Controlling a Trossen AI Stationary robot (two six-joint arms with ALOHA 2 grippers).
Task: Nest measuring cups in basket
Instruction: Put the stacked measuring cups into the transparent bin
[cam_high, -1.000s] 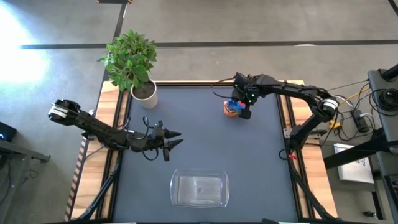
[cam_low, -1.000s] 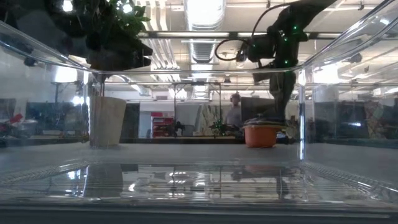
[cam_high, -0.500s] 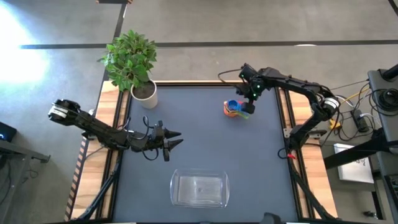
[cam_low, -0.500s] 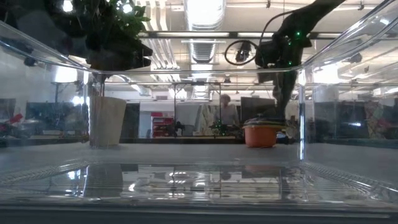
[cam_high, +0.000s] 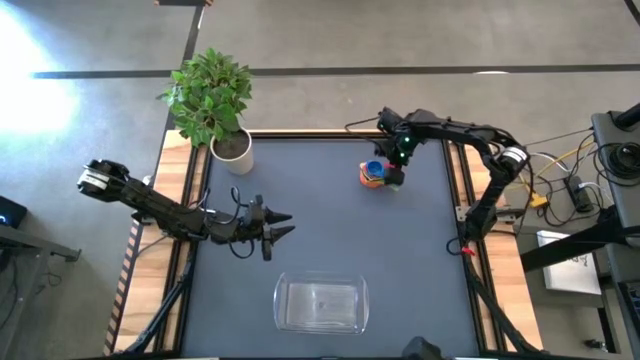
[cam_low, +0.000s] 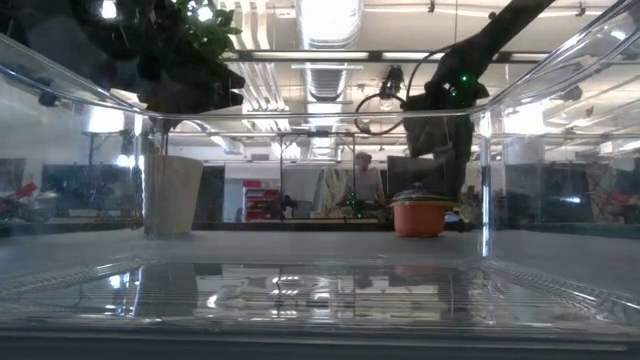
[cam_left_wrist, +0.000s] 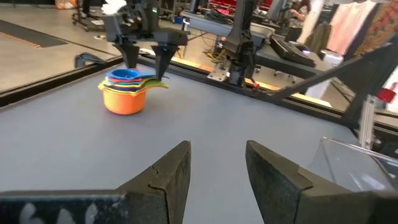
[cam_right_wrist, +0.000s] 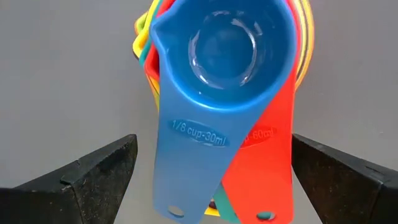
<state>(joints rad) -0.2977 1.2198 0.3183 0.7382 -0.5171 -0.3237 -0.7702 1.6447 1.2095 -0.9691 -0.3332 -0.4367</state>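
Observation:
The measuring cups (cam_high: 373, 174) stand nested in one stack on the far right part of the table, orange cup at the bottom and blue cup (cam_right_wrist: 239, 43) on top. Their flat handles (cam_right_wrist: 205, 155) fan out to one side. My right gripper (cam_right_wrist: 212, 144) hangs over these handles, pointing down and open, with a finger (cam_left_wrist: 163, 59) on either side and touching nothing. In the low view the stack (cam_low: 420, 215) shows through the basket's wall. The clear basket (cam_high: 320, 305) sits at the near middle edge. My left gripper (cam_left_wrist: 217, 168) waits open at table centre-left (cam_high: 272, 228).
A white pot with a green plant (cam_high: 232, 148) stands at the table's far left corner. Dark table surface (cam_high: 330, 235) lies bare between the cups, my left gripper and the basket. A person (cam_low: 362, 180) stands in the room beyond the table.
My right gripper has come down a little over the cups' handles. The stack of cups has stayed where it was. My left arm has kept still.

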